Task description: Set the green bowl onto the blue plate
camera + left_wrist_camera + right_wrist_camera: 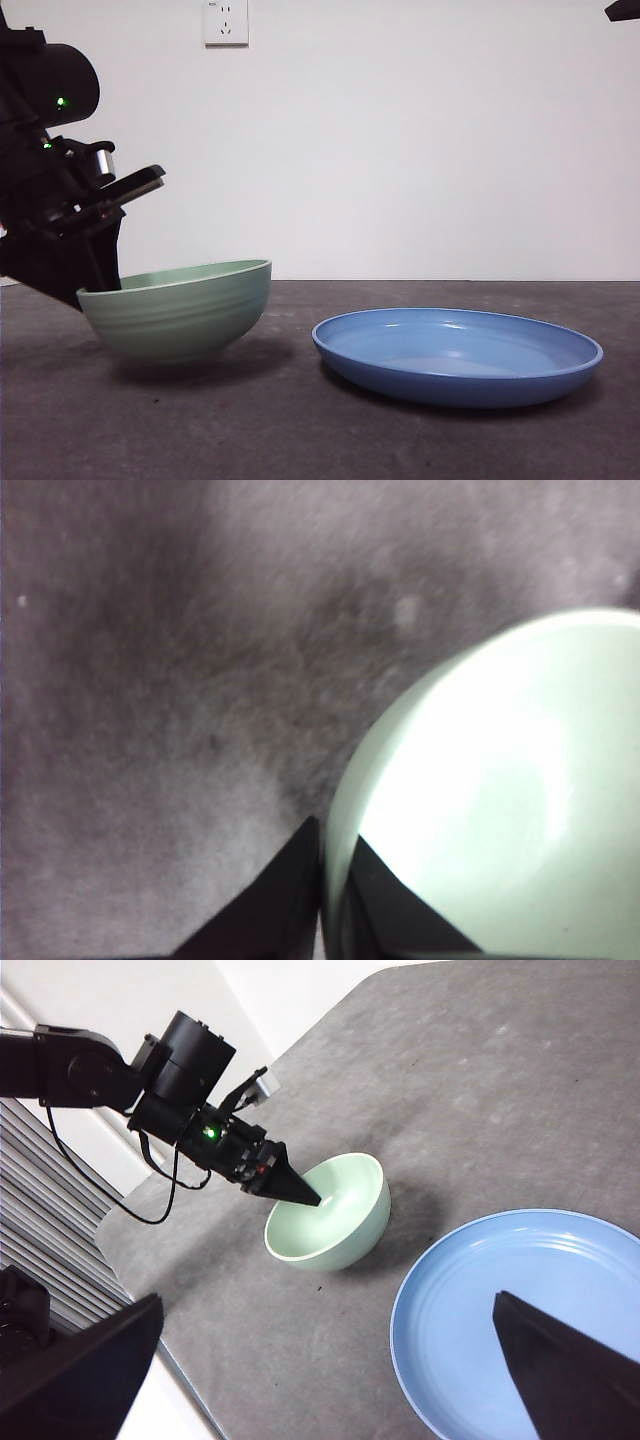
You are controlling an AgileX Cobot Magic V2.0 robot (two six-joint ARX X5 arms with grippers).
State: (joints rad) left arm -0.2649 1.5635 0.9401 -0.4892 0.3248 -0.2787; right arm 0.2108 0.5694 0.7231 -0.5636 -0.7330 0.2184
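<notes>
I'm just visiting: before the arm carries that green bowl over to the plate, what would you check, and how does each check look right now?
1. Left pincer clamped on the green bowl rim, one jaw inside, one outside: ok.
2. Bowl off the table: it is tilted, with a shadow beneath; ok.
3. Firm grip: cannot tell.
4. Blue plate has nothing on it: ok.
5. Table stretch between bowl and plate holds nothing: ok.
6. Right pincer open, above the plate's near side; may be in the way: cannot tell.

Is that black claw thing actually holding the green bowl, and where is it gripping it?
Yes. The left gripper pinches the green bowl by its rim, one jaw inside and one outside. The bowl hangs tilted.
</notes>
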